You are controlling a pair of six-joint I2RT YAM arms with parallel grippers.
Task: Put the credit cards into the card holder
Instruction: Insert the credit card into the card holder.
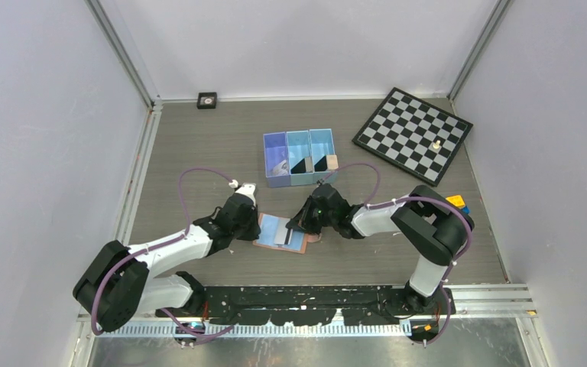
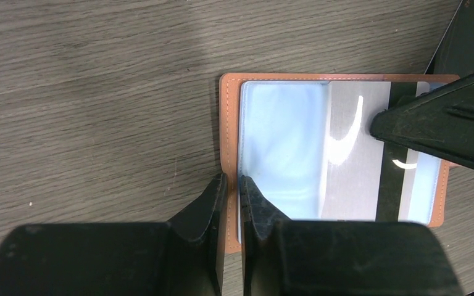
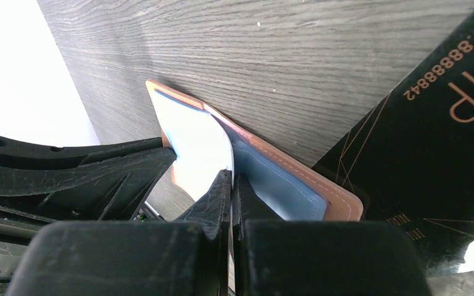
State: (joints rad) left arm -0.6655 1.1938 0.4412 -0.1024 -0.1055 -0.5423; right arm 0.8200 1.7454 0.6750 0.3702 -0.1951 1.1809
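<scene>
The tan leather-look card holder (image 2: 284, 148) lay open on the grey wood-grain table (image 1: 199, 145), its pale blue lining facing up. The left gripper (image 2: 231, 185) was clamped on its stitched edge, and the right gripper (image 3: 231, 179) pinched a silver-white credit card with a black stripe. A glossy black credit card (image 3: 432, 160) lay flat just beside it. Beyond, a blue three-compartment bin (image 1: 299, 131) held black cards (image 1: 302, 164) and a tan block (image 1: 332, 162).

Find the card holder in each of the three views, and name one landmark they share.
Top external: the card holder lies open just below centre.
Left wrist: right of centre, open with the blue lining up.
Right wrist: centre, seen from low down, running diagonally.
Shared landmark: the left gripper, at the holder's tan edge in all three views.
</scene>
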